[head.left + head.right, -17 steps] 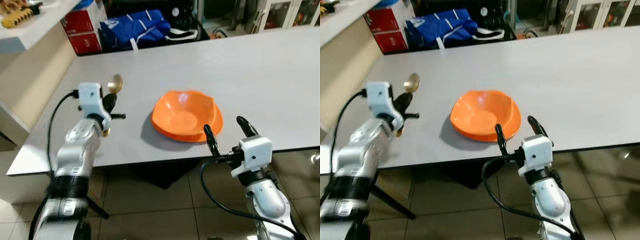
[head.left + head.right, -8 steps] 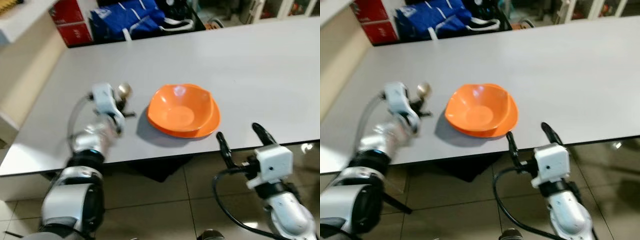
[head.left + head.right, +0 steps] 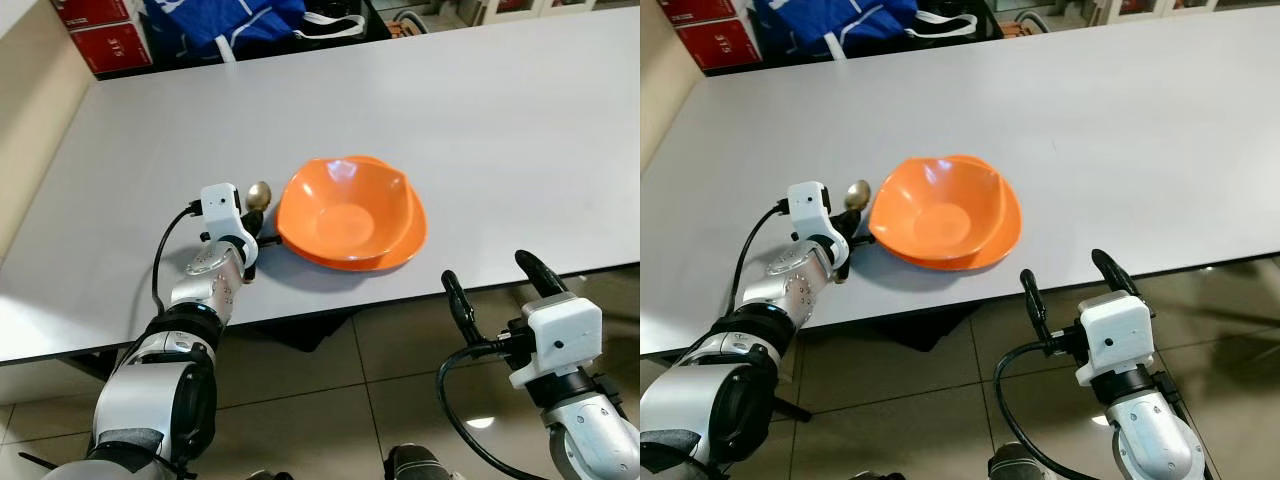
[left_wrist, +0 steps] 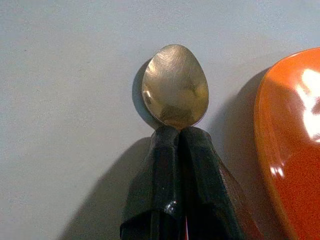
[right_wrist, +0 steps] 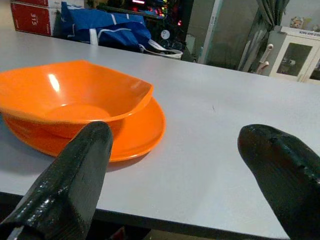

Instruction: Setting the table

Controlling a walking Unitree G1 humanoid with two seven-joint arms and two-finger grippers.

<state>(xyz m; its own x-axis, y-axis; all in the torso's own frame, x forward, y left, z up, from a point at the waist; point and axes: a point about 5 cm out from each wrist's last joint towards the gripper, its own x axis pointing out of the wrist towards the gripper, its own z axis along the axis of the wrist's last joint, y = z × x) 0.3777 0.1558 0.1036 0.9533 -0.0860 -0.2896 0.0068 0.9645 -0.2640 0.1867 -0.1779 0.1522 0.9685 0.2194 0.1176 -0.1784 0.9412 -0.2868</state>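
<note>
An orange bowl [image 3: 350, 212] sits on an orange plate [image 5: 147, 125] near the front edge of the grey table [image 3: 500, 120]. My left gripper [image 3: 250, 218] is shut on the handle of a gold spoon [image 4: 175, 92]. It holds the spoon low over the table, just left of the plate's rim; the spoon's bowl faces up, and I cannot tell whether it touches the table. My right gripper [image 3: 487, 272] stands open in front of the table's edge, to the right of the bowl, with nothing between its fingers.
A blue bag [image 3: 220, 15] and red boxes [image 3: 95, 30] stand beyond the table's far left corner. A beige wall runs along the left. Tiled floor [image 3: 330, 400] lies under the front edge. The table's right half is bare.
The camera has shifted. My left gripper has carried the spoon right and down, to beside the plate. The right gripper has drawn back a little from the table's edge.
</note>
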